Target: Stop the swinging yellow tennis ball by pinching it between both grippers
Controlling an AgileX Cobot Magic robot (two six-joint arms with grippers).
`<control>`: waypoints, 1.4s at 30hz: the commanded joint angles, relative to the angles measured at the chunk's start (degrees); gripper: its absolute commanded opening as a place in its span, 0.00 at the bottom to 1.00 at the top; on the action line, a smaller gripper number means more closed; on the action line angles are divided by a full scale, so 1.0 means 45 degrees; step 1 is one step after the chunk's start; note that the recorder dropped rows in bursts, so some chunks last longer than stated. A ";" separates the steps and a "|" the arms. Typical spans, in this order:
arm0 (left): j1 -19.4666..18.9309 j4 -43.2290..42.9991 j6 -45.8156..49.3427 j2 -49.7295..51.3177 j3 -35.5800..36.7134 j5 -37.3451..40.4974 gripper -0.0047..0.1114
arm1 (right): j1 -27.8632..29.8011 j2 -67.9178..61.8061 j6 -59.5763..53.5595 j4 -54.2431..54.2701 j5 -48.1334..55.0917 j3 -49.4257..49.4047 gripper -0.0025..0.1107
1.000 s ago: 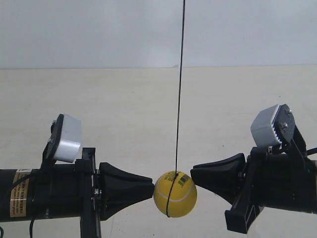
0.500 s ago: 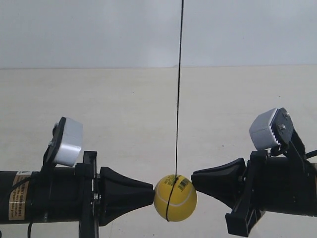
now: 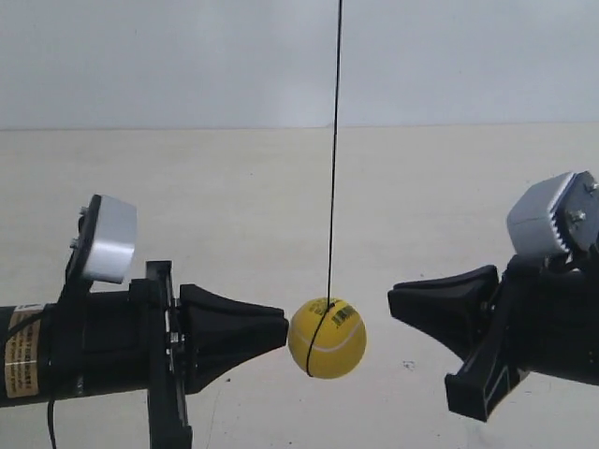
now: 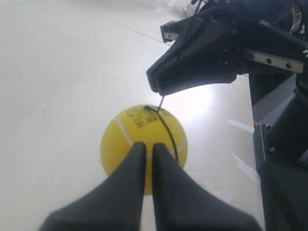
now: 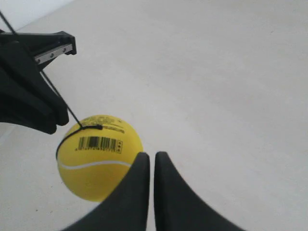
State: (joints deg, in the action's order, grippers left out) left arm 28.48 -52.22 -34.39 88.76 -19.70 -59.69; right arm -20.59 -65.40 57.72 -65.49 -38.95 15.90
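The yellow tennis ball hangs on a thin black string between the two black grippers. My left gripper is shut, and its tip rests against the ball's side; in the left wrist view the ball sits right at the gripper. My right gripper is shut too and stands off from the ball with a clear gap. In the right wrist view the ball, barcode sticker up, lies off to one side of the gripper, with the left gripper beyond it.
A pale tabletop spreads under the ball and runs back to a white wall. Each arm carries a silver-grey camera module. The right arm's black frame fills one side of the left wrist view.
The right gripper has pulled back and slightly up, opening a gap to the ball. The left arm shifted a little leftward, and the ball moved slightly that way with it.
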 commanded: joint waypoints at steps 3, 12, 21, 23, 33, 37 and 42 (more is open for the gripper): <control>0.0022 0.1649 -0.0543 -0.1805 0.0015 0.2645 0.08 | 0.0010 0.3315 0.1339 0.0054 0.2076 0.0002 0.02; 0.0022 0.2319 -0.1384 -0.4758 0.0015 0.6309 0.08 | 0.0010 0.8040 0.2760 0.0054 0.3960 -0.0264 0.02; 0.0022 0.2401 -0.2171 -0.8348 0.0015 0.9941 0.08 | 0.0010 1.1477 0.3106 0.0054 0.5759 -0.0264 0.02; 0.0022 0.2425 -0.2416 -0.9338 0.0015 1.1187 0.08 | 0.0010 1.2012 0.3156 0.0054 0.6005 -0.0264 0.02; 0.0022 0.2425 -0.2494 -1.3938 0.0471 1.3264 0.08 | 0.0010 1.2655 0.3156 0.0054 0.6281 -0.0264 0.02; 0.0022 0.2425 -0.2494 -1.5373 0.0471 1.3264 0.08 | 0.0010 1.2655 0.3156 0.0054 0.6281 -0.0264 0.02; 0.0022 0.2425 -0.2494 -1.6720 0.0471 1.3264 0.08 | 0.0010 1.2655 0.3156 0.0054 0.6281 -0.0264 0.02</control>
State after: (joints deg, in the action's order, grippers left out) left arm 28.48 -41.95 -45.11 16.52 -17.78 0.00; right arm -20.59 -8.68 72.03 -65.36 -11.19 14.84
